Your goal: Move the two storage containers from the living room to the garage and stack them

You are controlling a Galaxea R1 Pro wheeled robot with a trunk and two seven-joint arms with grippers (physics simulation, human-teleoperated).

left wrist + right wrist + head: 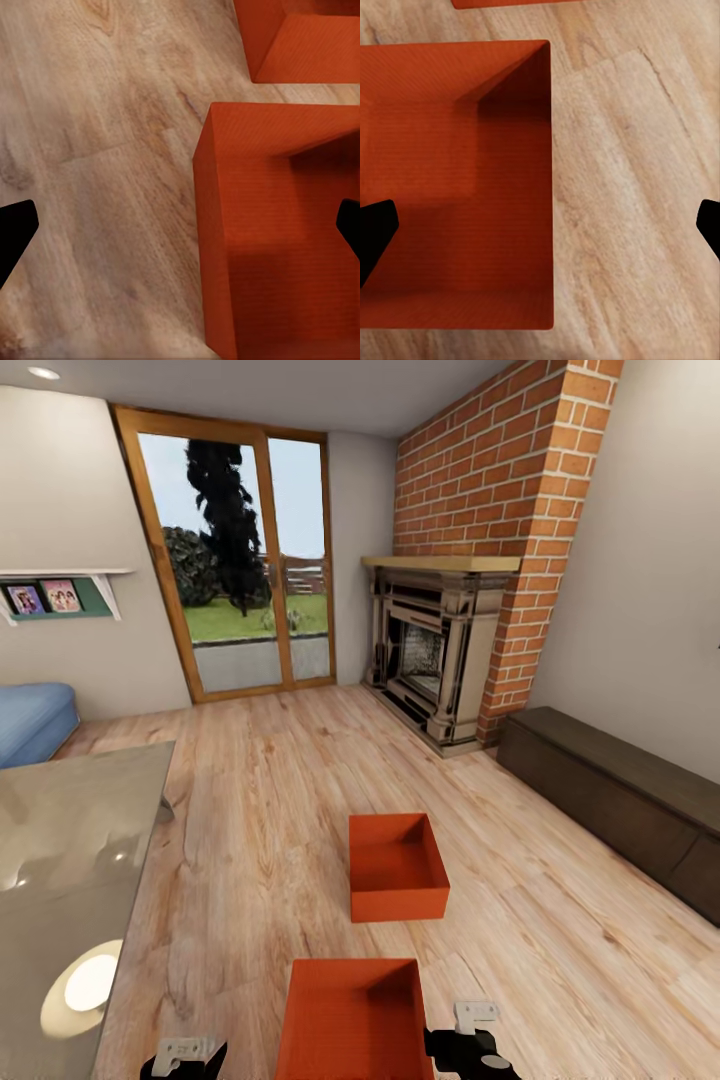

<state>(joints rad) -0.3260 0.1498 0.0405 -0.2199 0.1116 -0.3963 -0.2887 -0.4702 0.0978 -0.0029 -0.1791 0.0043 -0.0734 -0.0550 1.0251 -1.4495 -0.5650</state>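
Containers inspected: 2 orange-red rectangular open-top bins on the light wood-plank floor (250,830) of the living room. The nearer bin (352,1015) lies directly between my 2 pincers, its open top facing up, ribbed bottom bare. The farther bin (397,865) sits ahead of both pincers, slightly toward my right one, and stands apart from the nearer bin with a strip of plank showing between them.

My left pincer (185,1055) hangs just beside the nearer bin's left wall. In the left wrist view its fingers (15,232) stand wide apart, 1 over bare floor and the other over the bin's interior, so that wall lies between them; they grip nothing. Contact with the wall: I cannot tell.

My right pincer (475,1040) hangs just beside the nearer bin's right wall. In the right wrist view its fingers (375,232) are likewise spread wide, 1 over the bin's bottom and the other over the planks, closed on nothing.

Surroundings ahead of the pincers: a red-brick fireplace (440,660) to the right, a wood-framed glass door (245,580) straight on, a dark low cabinet (620,800) along the right wall. To my left pincer's side: a glass-topped table (70,860) and beyond it a blue sofa (30,720).
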